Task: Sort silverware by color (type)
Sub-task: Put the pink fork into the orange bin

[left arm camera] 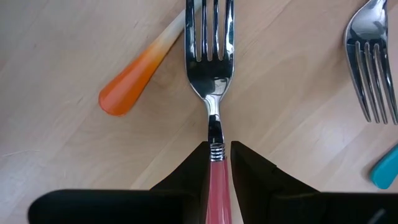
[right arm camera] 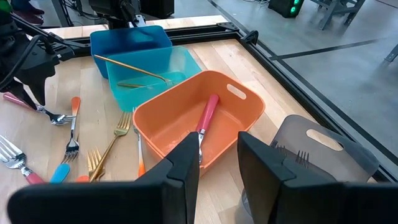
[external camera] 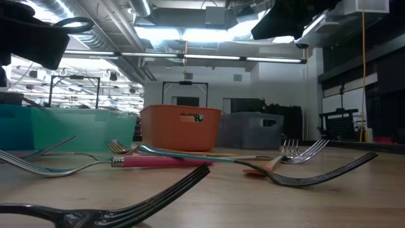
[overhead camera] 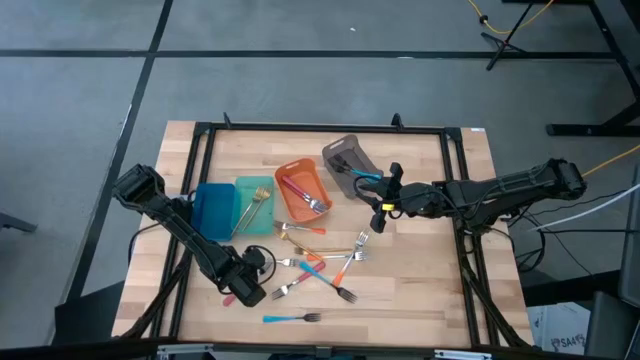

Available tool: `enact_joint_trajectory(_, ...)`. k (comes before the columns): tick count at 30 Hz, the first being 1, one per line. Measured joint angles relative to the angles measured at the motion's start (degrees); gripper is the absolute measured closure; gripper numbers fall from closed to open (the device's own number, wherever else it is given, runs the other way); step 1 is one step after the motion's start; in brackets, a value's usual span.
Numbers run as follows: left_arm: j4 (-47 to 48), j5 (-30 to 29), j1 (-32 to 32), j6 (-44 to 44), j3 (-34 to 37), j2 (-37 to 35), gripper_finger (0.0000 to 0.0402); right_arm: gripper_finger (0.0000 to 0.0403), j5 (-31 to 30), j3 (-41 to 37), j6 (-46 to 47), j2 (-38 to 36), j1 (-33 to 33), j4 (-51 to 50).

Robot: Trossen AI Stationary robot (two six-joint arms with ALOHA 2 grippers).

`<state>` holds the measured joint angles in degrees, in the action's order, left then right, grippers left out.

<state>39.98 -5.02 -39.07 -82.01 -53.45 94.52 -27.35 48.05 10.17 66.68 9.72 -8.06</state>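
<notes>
Several slim forks with pink, orange, blue and gold handles lie scattered on the wooden table (overhead camera: 320, 262). My left gripper (overhead camera: 252, 287) is low at the near left of the pile, shut on a pink-handled fork (left arm camera: 211, 56) whose tines point toward the table's right. An orange handle (left arm camera: 134, 81) lies beside that fork. My right gripper (right arm camera: 217, 168) is open and empty, hovering near the grey bin (right arm camera: 323, 149). A pink-handled utensil (right arm camera: 207, 115) lies in the orange bin. Gold utensils (right arm camera: 130, 71) rest in the teal bin. My left gripper pinches the fork's pink handle (left arm camera: 217, 180) between its two fingers, just behind the ribbed metal collar. The fingers stand on either side of the handle, coming from above. The handle's free end (right arm camera: 12, 98) sticks out behind them. Whether the fork is off the table, I cannot tell.
Four bins stand in a row at mid-table: blue (overhead camera: 212, 208), teal (overhead camera: 255, 205), orange (overhead camera: 303, 192) and a tilted grey one (overhead camera: 350, 165). A blue-handled fork (overhead camera: 290, 317) lies alone near the front edge. Bare wood shows right of the pile.
</notes>
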Motion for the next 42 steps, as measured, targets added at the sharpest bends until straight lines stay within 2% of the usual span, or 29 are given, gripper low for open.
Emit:
enact_joint_trajectory(5, -0.22, 0.03, 0.0, 0.06, 0.0, 0.83, 0.0344, 0.0303, 0.0, 0.0, 0.01, 0.01, 0.0, 0.01)
enact_joint_trajectory(10, -1.47, 3.01, 0.06, 1.5, -0.26, 5.04, 0.0344, 0.0303, 0.0, 0.0, 0.0, 0.01, 0.02, 0.04)
enact_joint_trajectory(14, -1.43, 3.22, 0.07, 1.55, -0.44, 6.84, 0.0344, 0.0303, 0.0, 0.0, 0.02, 0.0, 0.02, 0.14)
enact_joint_trajectory(20, -1.77, 0.72, 0.09, 1.36, -0.08, 5.83, 0.0344, 0.0303, 0.0, 0.0, 0.01, 0.01, 0.02, 0.22)
enact_joint_trajectory(28, -2.09, 0.44, 0.09, 1.42, -0.02, 5.31, 0.0345, 0.0303, 0.0, 0.0, 0.02, 0.0, 0.0, 0.25)
enact_joint_trajectory(37, -1.95, 0.49, 0.11, 1.15, -0.06, 5.26, 0.037, 0.0303, 0.0, 0.0, 0.0, 0.01, 0.02, 0.25)
enact_joint_trajectory(42, 3.11, 0.35, 0.16, 1.62, -3.0, 5.28, 0.0371, 0.0303, 0.0, 0.0, 0.02, 0.01, 0.01, 0.25)
